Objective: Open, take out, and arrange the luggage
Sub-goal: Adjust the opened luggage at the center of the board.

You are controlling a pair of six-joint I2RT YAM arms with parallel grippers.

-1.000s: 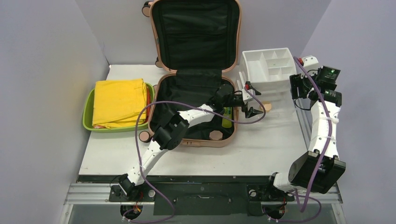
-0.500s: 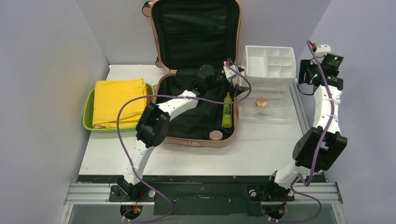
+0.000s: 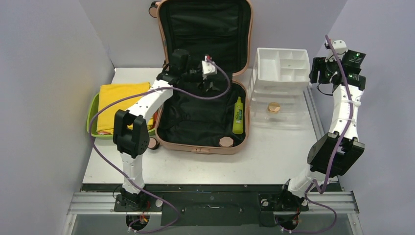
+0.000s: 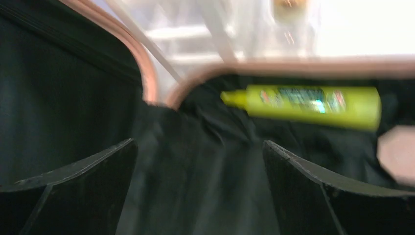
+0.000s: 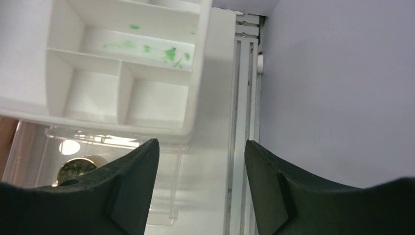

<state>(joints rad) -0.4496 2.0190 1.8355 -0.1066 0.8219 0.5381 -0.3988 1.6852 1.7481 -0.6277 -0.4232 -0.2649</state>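
The left gripper hangs with its fingers spread wide and nothing between them, over the black lining at the far end of the luggage, close to the hinge. Its wrist view is blurred. The right gripper also has its fingers apart and bare, held high at the far right edge of the table, just beside the white drawer organizer. The salmon-pink luggage lies open at the middle of the table. Its lower half is flat on the surface and its lid stands upright against the back wall, so the open case runs from near to far with the hinge line going left to right. The caster wheels sit on the left side, so the wheel end points toward the lime-green tub and the opposite end toward the organizer. Inside the lower half a yellow-green bottle lies along the right wall with its cap toward the far side, and a small tan puck rests in the near right corner. A folded yellow cloth fills the tub, which sits just beside the luggage. Near the organizer a clear plastic tray holds a second tan puck. One organizer compartment shows green smears. The table is white, enclosed by plain grey-lavender walls, with a metal rail carrying both arm bases along the near edge.
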